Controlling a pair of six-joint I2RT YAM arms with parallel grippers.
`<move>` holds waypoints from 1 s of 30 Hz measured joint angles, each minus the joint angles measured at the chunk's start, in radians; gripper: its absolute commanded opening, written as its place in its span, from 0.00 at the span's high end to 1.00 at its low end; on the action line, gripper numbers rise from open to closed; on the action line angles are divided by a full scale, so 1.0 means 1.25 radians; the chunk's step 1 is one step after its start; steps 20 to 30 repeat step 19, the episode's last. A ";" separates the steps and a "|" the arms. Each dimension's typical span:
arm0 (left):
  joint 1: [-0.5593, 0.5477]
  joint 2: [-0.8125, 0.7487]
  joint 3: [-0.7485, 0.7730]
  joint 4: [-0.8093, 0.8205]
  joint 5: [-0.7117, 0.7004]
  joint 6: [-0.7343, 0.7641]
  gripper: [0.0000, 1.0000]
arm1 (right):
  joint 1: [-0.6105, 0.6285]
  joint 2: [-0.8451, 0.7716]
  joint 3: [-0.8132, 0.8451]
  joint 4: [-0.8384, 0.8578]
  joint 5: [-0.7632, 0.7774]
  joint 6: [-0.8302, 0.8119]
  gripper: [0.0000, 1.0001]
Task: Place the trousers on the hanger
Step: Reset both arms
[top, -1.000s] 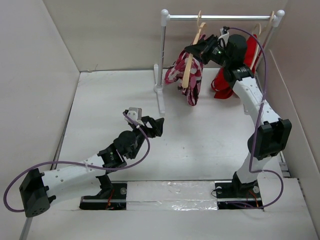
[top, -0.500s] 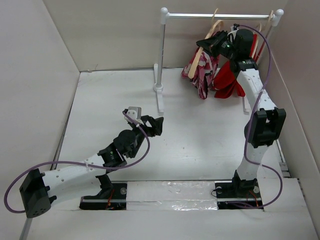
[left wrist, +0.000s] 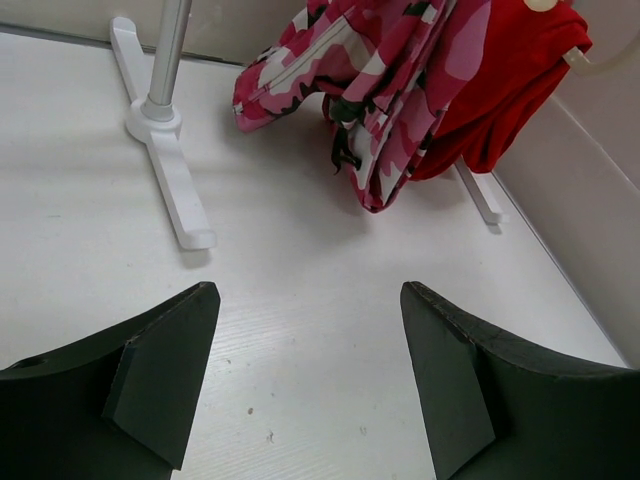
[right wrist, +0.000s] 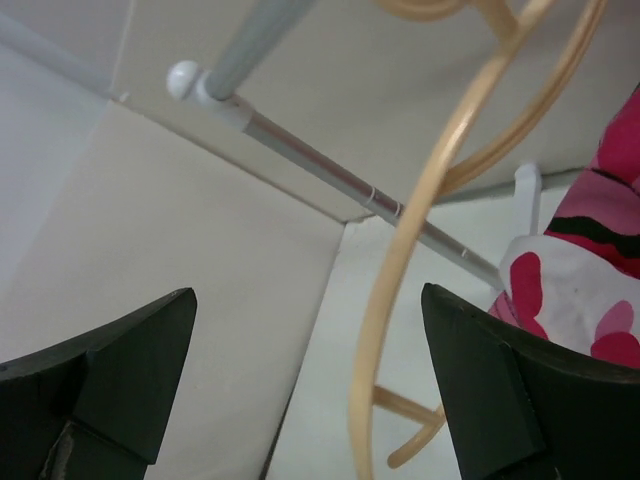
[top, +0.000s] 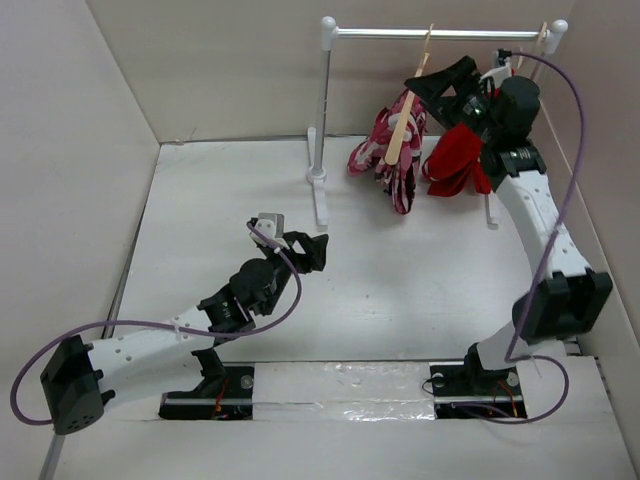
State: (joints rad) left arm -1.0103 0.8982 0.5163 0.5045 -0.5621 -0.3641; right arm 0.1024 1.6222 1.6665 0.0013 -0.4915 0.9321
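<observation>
One hanger (right wrist: 371, 318) within right claw (right wrist: 308, 300) (spread)

You have a white counter (top: 400, 290), matte, with a faint grain showing in the left wrist view. Plain beige panels enclose it on three sides: a back wall (top: 230, 70), a left wall (top: 60, 150) and a right wall (top: 610, 120), each meeting the counter at a straight seam. At the far end stands a clothes rail (top: 380, 33): a silver crossbar between white end caps, carried on a grey upright (top: 323, 110) whose white foot (top: 320, 205) lies flat on the counter. A strip of glossy tape (top: 340, 388) runs along the near edge. Light is even; shadows are soft.
</observation>
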 measured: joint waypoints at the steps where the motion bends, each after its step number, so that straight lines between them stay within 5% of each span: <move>1: 0.000 -0.002 0.000 0.000 0.000 -0.001 0.29 | 0.003 -0.041 -0.020 -0.009 0.023 -0.021 0.00; 18: 0.001 -0.138 -0.023 -0.027 -0.021 -0.023 0.28 | 0.140 -1.058 -0.644 -0.181 0.368 -0.317 0.00; 30: 0.001 -0.155 -0.026 -0.031 -0.021 -0.028 0.28 | 0.140 -1.088 -0.656 -0.205 0.379 -0.324 0.00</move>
